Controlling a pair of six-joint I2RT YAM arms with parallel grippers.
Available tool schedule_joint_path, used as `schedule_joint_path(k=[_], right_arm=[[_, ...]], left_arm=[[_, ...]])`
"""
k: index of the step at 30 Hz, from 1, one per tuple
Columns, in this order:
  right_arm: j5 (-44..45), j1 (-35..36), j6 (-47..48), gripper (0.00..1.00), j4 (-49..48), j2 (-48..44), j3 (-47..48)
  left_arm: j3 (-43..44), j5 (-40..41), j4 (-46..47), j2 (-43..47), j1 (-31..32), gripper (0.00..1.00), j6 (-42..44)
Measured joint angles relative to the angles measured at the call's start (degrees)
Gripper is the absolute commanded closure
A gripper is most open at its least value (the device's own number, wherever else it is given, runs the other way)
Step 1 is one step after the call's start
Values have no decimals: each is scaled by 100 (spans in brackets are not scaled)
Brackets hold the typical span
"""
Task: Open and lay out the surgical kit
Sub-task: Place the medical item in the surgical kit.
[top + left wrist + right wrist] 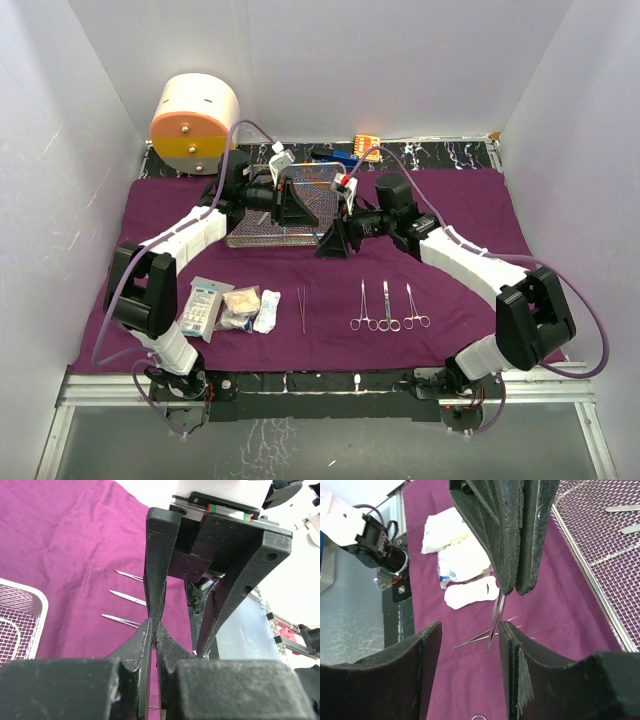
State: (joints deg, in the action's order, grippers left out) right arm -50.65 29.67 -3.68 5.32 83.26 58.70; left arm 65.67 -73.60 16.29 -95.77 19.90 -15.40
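The purple cloth (450,215) lies spread flat, and the wire-mesh tray (262,235) stands on it at the back centre. My left gripper (297,205) hangs over the tray's right end, shut on thin steel tweezers (496,614) that point down from its fingertips (512,580). My right gripper (470,627) is open, with its jaws either side of the tweezers' tip. Three forceps (387,306) and another pair of tweezers (301,308) lie in a row near the front. Packets (204,305) and gauze (241,308) lie to their left.
More steel instruments (622,508) lie inside the tray. A cream-and-orange drum (195,125) stands at the back left. Small orange and blue items (355,150) sit behind the tray. White walls close in the back and both sides.
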Motion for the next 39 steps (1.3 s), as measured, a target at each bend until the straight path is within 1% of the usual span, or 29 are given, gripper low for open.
schedule_joint_path(k=[4, 6, 13, 15, 16, 17, 19, 21, 22, 23, 25, 27, 29, 31, 33, 36, 39], right_arm=[[-243, -2, -197, 64, -229, 9, -39], [-299, -17, -308, 70, -380, 33, -42], [-295, -11, -557, 85, -708, 160, -66], [-243, -11, -581, 92, -772, 160, -101], [-181, -9, -597, 96, -793, 160, -127], [-151, -9, -588, 99, -798, 160, -136], [-39, -4, -590, 100, -815, 160, -138], [98, 0, -566, 100, -815, 160, -140], [201, 2, -553, 100, -804, 160, -138], [299, 2, -544, 100, -787, 160, -140], [627, 2, -525, 100, -697, 160, -138], [984, 22, -511, 100, -595, 160, -138], [1331, 44, -496, 100, -514, 160, -138], [1700, 76, -481, 100, -413, 160, -129], [2031, 136, -450, 100, -304, 160, -94], [2409, 229, -407, 100, -192, 162, -17], [2761, 302, -385, 100, -79, 164, 101]], left_arm=[[-15, -216, 238, 2, 0, 100, -111], [-76, -302, 516, 11, -2, 100, -275], [-509, -424, 1941, 48, 0, 100, -1381], [-525, -426, 2208, 48, 0, 100, -1576], [-525, -424, 2345, 48, 0, 98, -1657], [-527, -424, 2406, 48, 0, 92, -1694], [-538, -407, 2503, 48, -2, 82, -1768], [-540, -339, 2527, 48, -2, 66, -1810], [-540, -297, 2516, 48, -2, 59, -1827], [-540, -221, 2457, 55, 0, 53, -1812], [-518, 35, 2063, 81, 0, 46, -1683], [-350, 494, 1318, 83, 15, 42, -1471], [-98, 1047, 586, 83, 52, 40, -1268], [179, 1600, -7, 83, 87, 39, -1141], [345, 2026, -343, 83, 120, 40, -1141], [483, 2518, -734, 52, 175, 45, -1163], [636, 2896, -1097, -33, 254, 46, -1119]])
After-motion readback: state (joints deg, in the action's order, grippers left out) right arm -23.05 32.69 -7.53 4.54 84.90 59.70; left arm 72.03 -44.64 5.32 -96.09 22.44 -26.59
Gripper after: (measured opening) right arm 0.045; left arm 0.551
